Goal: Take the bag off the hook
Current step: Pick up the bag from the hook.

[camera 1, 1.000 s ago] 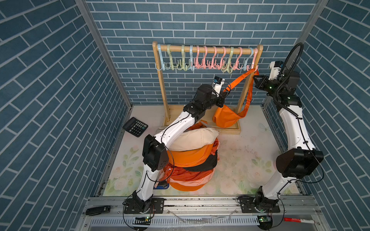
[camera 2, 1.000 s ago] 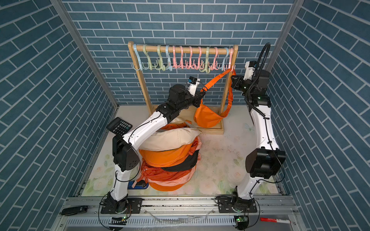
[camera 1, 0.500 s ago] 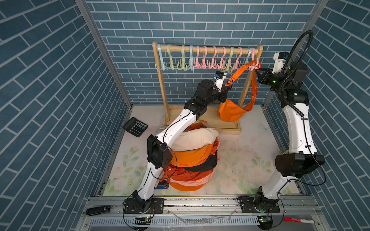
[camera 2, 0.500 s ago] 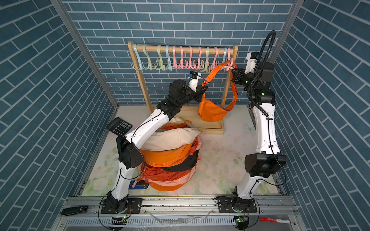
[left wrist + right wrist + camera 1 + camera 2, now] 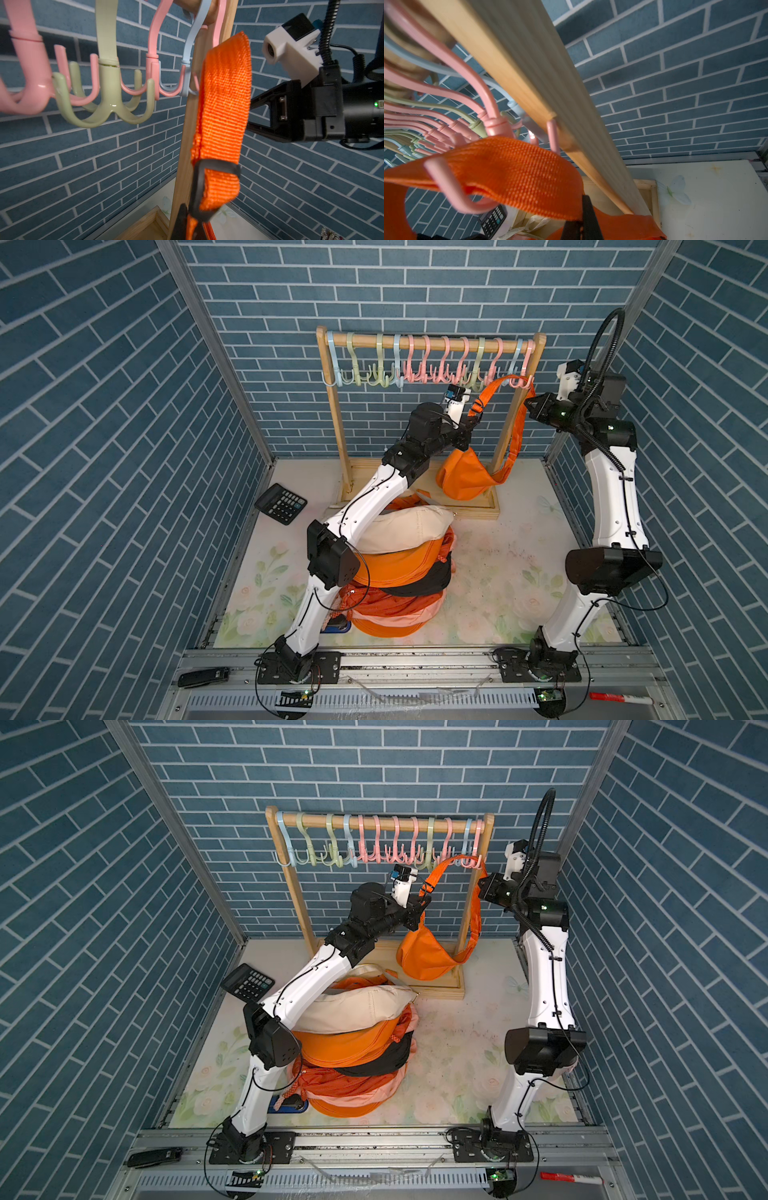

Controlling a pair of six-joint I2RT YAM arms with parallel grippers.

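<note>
— What's the room like?
— Blue brick walls (image 5: 104, 448) around a flowered bench (image 5: 498, 572). A calculator (image 5: 281, 504) lies at its left edge, a pile of bags (image 5: 395, 568) sits mid-bench, and a wooden rack (image 5: 334, 418) stands along the back edge.
— What's changed?
— Half a second ago the orange bag (image 5: 461, 479) hung higher and further right. It has sunk back leftward, and the right claw (image 5: 528, 403) has come down with it.
— And the claws?
— Both are clamped tight on the strap (image 5: 488, 391). The left claw (image 5: 473, 421) grips by the black buckle (image 5: 216, 166), the right claw just beside the rack's right post. The strap lies over the pink hook (image 5: 520, 383) at the rail's right end, with the bag hanging below.
</note>
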